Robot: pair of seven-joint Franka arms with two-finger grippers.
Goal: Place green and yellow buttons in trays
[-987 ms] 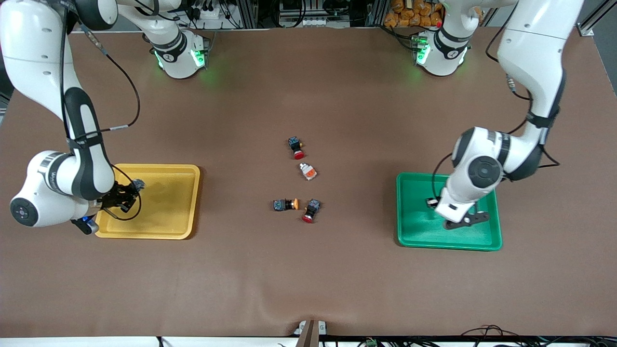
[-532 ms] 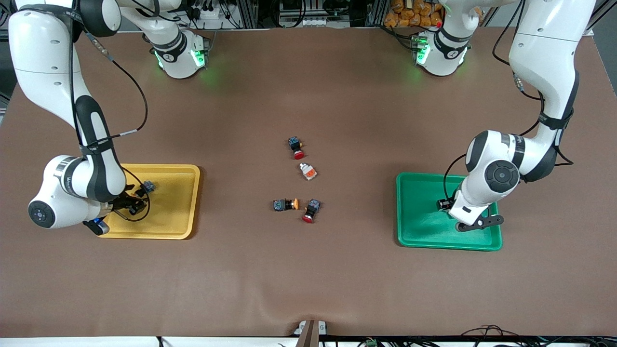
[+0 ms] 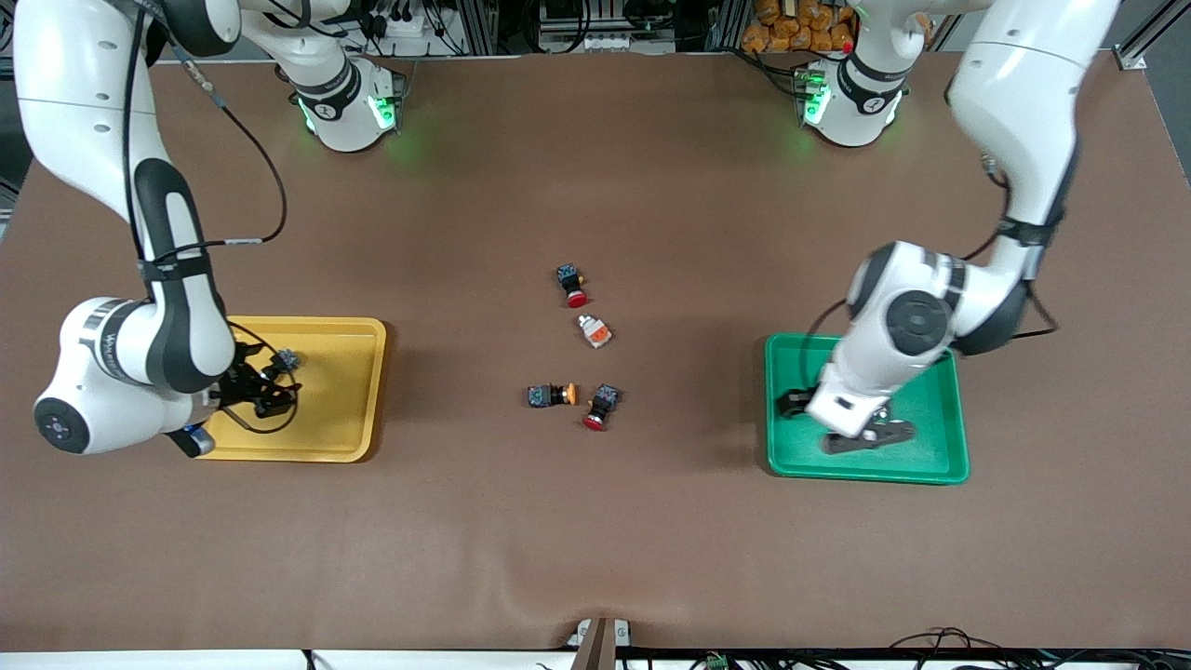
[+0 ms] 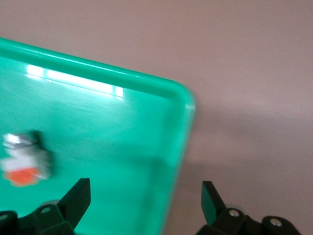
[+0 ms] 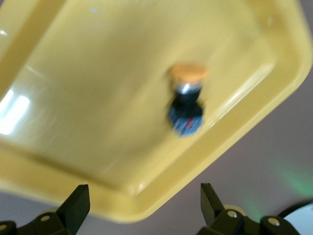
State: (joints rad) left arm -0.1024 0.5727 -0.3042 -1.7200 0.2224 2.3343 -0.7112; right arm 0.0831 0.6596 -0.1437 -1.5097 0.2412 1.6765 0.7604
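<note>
Right wrist view: right gripper [image 5: 142,215] over the yellow tray [image 5: 73,147], fingers [image 5: 76,203] spread wide, nothing between them; a yellow-capped button [image 5: 187,100] lies loose on the tray floor, apart from both fingertips. Left wrist view: left gripper [image 4: 144,208] also wide open and empty over the green tray [image 4: 146,83] corner; a white-and-orange button [image 4: 24,159] lies in the tray, off to one side of the fingers [image 4: 78,198]. Front view: mid-table, one yellow-capped button [image 3: 551,395], one white-and-orange button [image 3: 595,331], two red-capped switches [image 3: 571,284] [image 3: 600,407].
</note>
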